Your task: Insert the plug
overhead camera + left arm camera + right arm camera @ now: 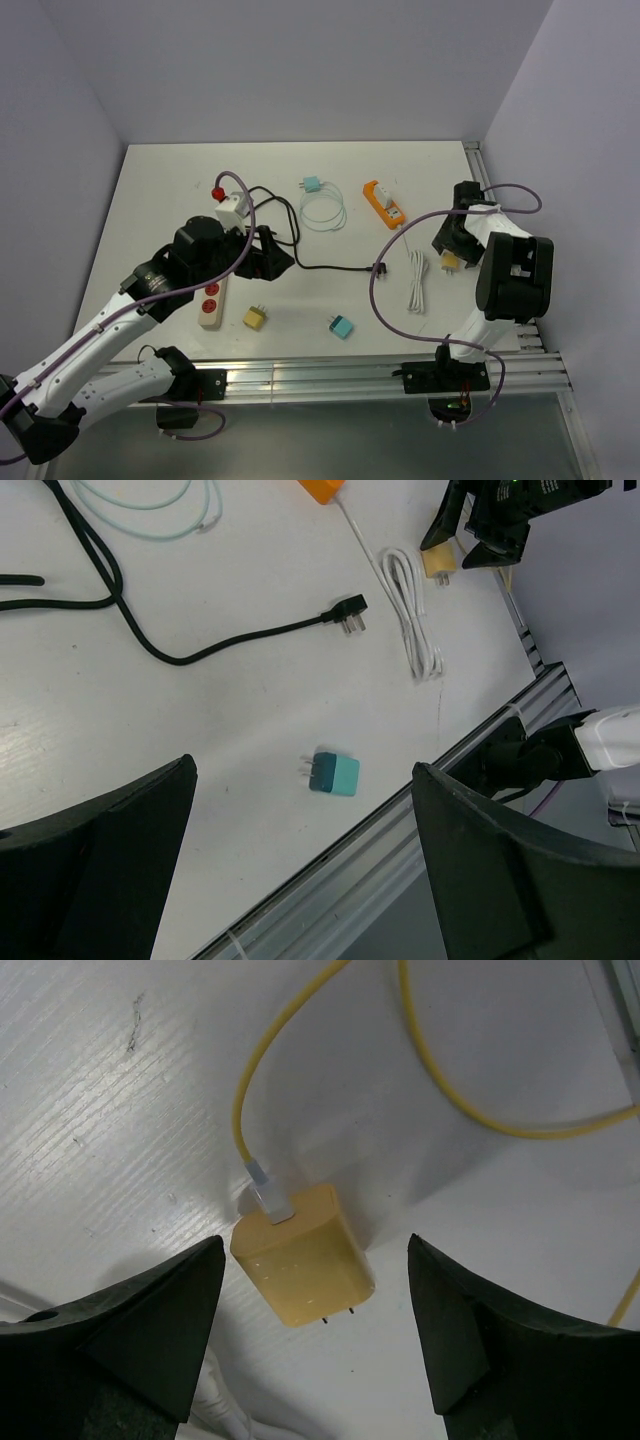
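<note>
**Clerk:** Nearest entry?
**Keeper:** Yellow wall adapter [300, 1272], flat on the surface [110, 1110], directly beneath the right pincer [315, 1250]. The pincer's jaws stand apart, one on each side, gripping nothing. The adapter's prongs point back toward the wrist.

**Clerk:** Handling?
**Keeper:** Judged light and rigid, with smooth plastic that may slip. Best taken across its two broad side faces, clear of the prongs.

**Clerk:** Attachments?
**Keeper:** Yellow cable [250, 1080], plugged into the end away from the wrist. It is limp and likely to drag and twist the adapter when lifted.

**Clerk:** Further off?
**Keeper:** Left pincer [303, 770], jaws wide and empty, with a teal adapter [335, 776] below it. Power strip [210, 300], back beside that arm's wrist, well apart from the right pincer.
</note>
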You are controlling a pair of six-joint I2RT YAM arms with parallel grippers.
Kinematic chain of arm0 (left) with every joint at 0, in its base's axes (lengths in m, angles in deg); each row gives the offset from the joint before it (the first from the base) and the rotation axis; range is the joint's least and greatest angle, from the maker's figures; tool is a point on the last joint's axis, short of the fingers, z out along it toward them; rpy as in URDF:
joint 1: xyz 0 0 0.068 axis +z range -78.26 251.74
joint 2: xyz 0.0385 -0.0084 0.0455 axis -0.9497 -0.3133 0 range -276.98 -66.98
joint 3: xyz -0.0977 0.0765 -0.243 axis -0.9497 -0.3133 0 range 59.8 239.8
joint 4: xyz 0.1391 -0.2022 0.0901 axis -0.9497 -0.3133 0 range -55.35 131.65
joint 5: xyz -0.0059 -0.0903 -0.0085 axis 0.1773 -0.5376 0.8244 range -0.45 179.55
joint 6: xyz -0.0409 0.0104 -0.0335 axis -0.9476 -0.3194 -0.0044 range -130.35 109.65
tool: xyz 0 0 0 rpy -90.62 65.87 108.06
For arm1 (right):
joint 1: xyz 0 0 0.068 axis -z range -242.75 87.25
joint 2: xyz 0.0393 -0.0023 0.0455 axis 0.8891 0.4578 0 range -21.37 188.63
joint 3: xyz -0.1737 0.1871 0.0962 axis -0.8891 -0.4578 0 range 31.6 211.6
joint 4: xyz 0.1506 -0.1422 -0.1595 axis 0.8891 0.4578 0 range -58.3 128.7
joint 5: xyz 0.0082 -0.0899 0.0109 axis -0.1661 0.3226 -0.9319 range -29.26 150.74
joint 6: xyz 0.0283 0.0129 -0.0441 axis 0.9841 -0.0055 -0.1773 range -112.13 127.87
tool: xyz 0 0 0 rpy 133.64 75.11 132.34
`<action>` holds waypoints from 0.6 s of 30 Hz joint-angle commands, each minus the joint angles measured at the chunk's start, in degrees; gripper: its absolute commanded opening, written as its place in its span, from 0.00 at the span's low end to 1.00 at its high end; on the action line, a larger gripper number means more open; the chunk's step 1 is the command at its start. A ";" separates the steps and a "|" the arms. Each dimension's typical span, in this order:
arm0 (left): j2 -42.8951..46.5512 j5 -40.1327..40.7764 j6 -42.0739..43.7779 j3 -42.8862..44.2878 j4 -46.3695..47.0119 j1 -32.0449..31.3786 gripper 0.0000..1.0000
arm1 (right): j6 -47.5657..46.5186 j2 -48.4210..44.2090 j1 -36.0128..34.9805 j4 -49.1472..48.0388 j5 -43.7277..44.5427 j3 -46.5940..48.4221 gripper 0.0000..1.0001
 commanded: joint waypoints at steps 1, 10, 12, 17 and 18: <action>-0.35 0.89 0.67 2.54 0.77 -0.19 0.95 | -1.13 0.77 0.30 -2.10 -0.99 0.85 0.80; -2.37 -0.52 -0.65 2.36 1.29 -0.10 0.94 | -1.13 1.57 0.30 -3.86 -3.62 -0.47 0.59; -2.54 -0.69 -1.17 2.62 0.94 -0.10 0.94 | -1.31 0.61 0.30 -4.12 -4.07 -0.82 0.54; -2.46 -0.35 -2.14 3.94 -0.64 -0.19 0.92 | -1.22 -5.45 0.22 -7.72 -4.77 -3.54 0.00; -2.28 -0.08 -2.41 4.12 -1.51 -0.10 0.91 | -0.87 -6.07 0.22 -7.38 -4.77 -3.20 0.00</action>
